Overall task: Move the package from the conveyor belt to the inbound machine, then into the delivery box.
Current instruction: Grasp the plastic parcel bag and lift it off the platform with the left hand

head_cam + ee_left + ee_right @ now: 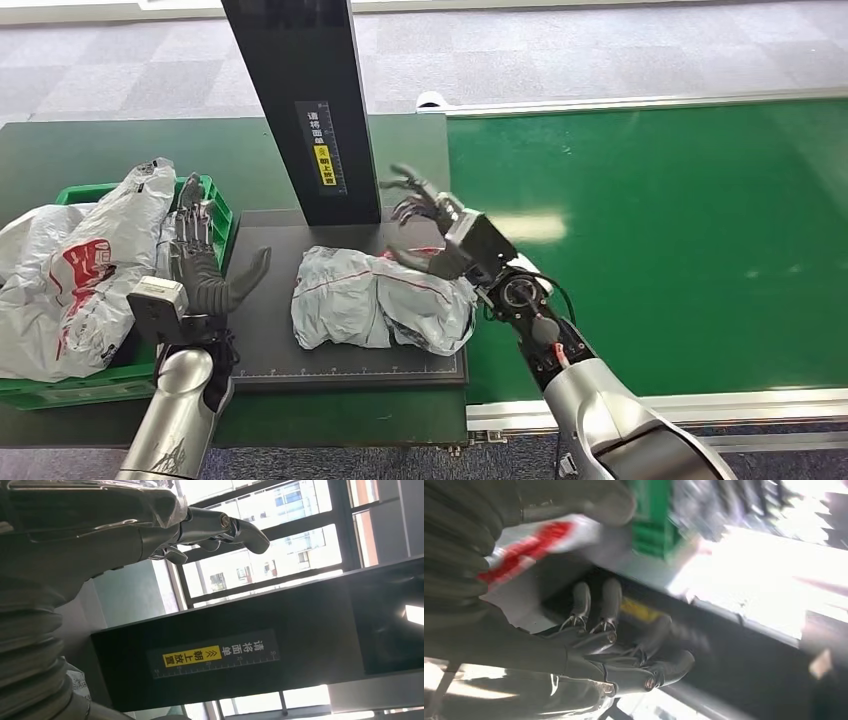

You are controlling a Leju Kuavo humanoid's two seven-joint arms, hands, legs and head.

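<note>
packages on machine: 1 [380, 300] | bags in green crate [222, 215]: 2 [70, 275] | hands: 2 [205, 275] [430, 225]

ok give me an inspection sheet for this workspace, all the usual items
surface: dark scanner platform on a green table, beside the green conveyor belt
job's things: grey package lies on the platform; green box at the left holds white bags
clutter: nothing seen
hands: left hand open beside the box, holding nothing; right hand open, fingers spread over the package's edge
cables: black wire at the right wrist
surroundings: black scanner post, grey carpet floor
</note>
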